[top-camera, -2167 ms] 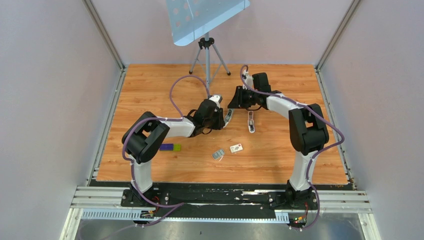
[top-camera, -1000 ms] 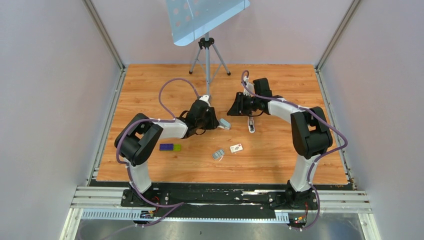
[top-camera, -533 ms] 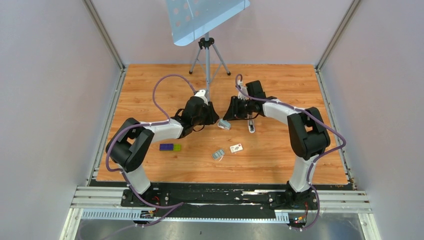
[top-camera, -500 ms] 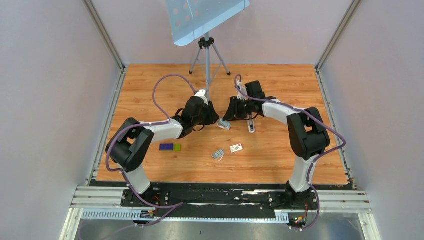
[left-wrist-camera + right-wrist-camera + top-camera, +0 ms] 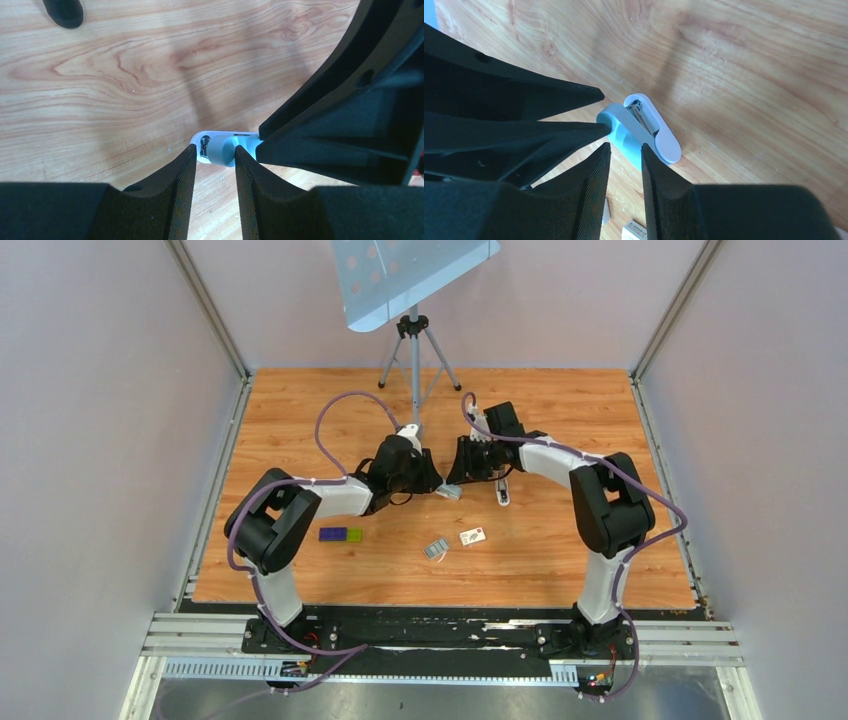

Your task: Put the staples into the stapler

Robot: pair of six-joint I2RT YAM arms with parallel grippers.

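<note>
Pale blue-and-white hinged piece [image 5: 449, 492] lies mid-table between the left gripper [image 5: 215, 148] and right gripper [image 5: 625, 146], both narrow-jawed at it; gripped or not, I cannot tell. White stapler [image 5: 501, 498] lies just right. Likely steadying; next needs a firm hold.

Purple-and-green block [image 5: 341, 534], grey tripod [image 5: 412, 328], wooden tabletop [image 5: 300, 420]

top cam sits high behind the arm bases, tilted down over the whole table [image 5: 300, 410], bases at bottom edge. left wrist cam looks close down along the left gripper [image 5: 214, 150] at the wood, fingers at bottom centre. right wrist cam does likewise over the right gripper [image 5: 625, 150]. all three share the pale blue and white piece [image 5: 450, 492] mid-frame.
</note>
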